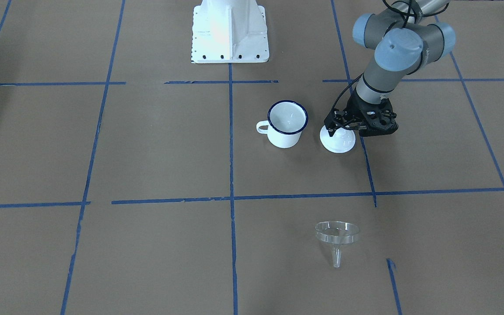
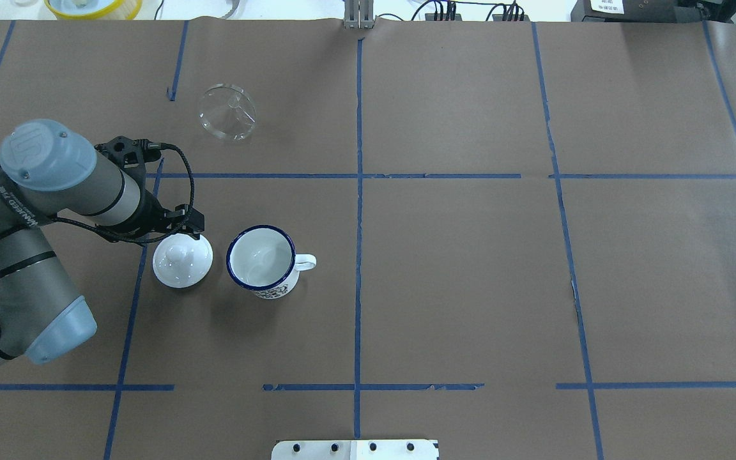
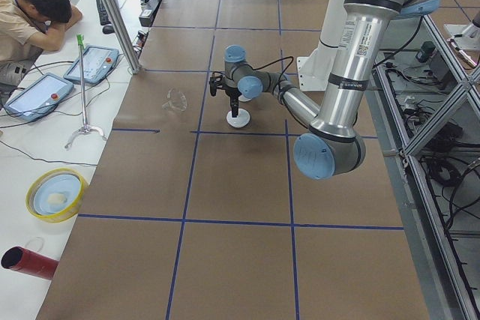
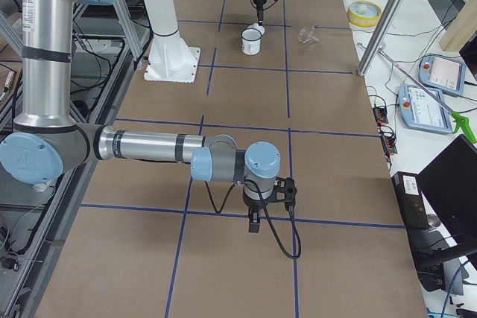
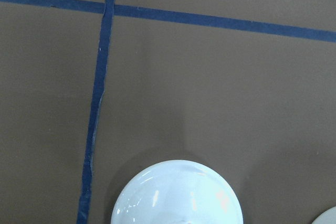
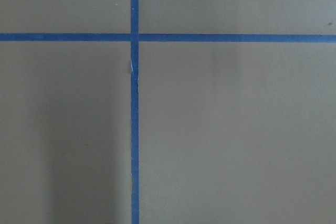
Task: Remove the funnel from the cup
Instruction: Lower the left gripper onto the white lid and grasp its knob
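Observation:
The clear funnel [image 1: 337, 236] lies on its side on the brown paper, far from the cup; it also shows in the overhead view [image 2: 227, 112]. The cup [image 1: 287, 124], a white mug with a dark blue rim, stands upright and empty [image 2: 260, 259]. My left gripper [image 1: 336, 128] points down over a white domed lid [image 1: 337, 141] beside the cup. Its fingers are still above the lid's top. They are open. My right gripper [image 4: 254, 223] hangs over bare paper far from these things; it is open.
The white lid [image 2: 183, 259] sits just to the left of the cup in the overhead view, a small gap between them. Blue tape lines cross the paper. The robot's white base [image 1: 230, 33] stands behind the cup. An operator sits past the table's far edge [image 3: 34, 13].

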Motion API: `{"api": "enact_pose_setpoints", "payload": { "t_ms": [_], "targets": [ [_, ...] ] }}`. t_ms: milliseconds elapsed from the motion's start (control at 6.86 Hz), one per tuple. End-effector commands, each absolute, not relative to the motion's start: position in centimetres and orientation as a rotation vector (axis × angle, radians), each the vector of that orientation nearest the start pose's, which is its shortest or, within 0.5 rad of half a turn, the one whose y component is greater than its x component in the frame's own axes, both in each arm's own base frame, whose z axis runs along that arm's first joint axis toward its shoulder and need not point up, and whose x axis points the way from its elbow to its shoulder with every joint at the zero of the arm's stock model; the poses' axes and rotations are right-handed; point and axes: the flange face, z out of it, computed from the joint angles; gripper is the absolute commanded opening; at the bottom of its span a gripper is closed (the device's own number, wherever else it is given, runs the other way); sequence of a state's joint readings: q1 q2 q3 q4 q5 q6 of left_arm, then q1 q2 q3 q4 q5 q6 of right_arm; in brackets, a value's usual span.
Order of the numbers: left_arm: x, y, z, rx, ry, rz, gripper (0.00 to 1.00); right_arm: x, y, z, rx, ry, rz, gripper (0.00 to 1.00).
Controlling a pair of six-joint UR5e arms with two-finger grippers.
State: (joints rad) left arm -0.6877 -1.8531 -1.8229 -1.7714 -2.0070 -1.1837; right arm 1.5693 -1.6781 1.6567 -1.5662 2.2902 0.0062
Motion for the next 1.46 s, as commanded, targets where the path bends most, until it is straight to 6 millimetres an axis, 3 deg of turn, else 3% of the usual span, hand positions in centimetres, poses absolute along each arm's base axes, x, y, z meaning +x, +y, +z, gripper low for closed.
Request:
{"api": "enact_pose_setpoints", "payload": {
  "t_ms": [0,583,1021,1312],
  "targets": [
    [41.30,-43.74,37.41,0.020,0.807,-0.112,1.00,6.70,-44.51,67.01,-0.019,-0.719,0.010,1.00],
    [41.51,-43.60,37.99,0.016,0.796,-0.112,0.92,6.70,-44.51,67.01,-0.019,-0.719,0.010,1.00],
    [41.51,-43.46,37.93,0.014,0.798,-0.109,0.57,6.70,-44.51,67.01,-0.019,-0.719,0.010,1.00],
    [41.40,-43.39,38.30,0.012,0.792,-0.111,0.54,6.70,-44.51,67.01,-0.019,-0.719,0.010,1.00]
  ]
}}
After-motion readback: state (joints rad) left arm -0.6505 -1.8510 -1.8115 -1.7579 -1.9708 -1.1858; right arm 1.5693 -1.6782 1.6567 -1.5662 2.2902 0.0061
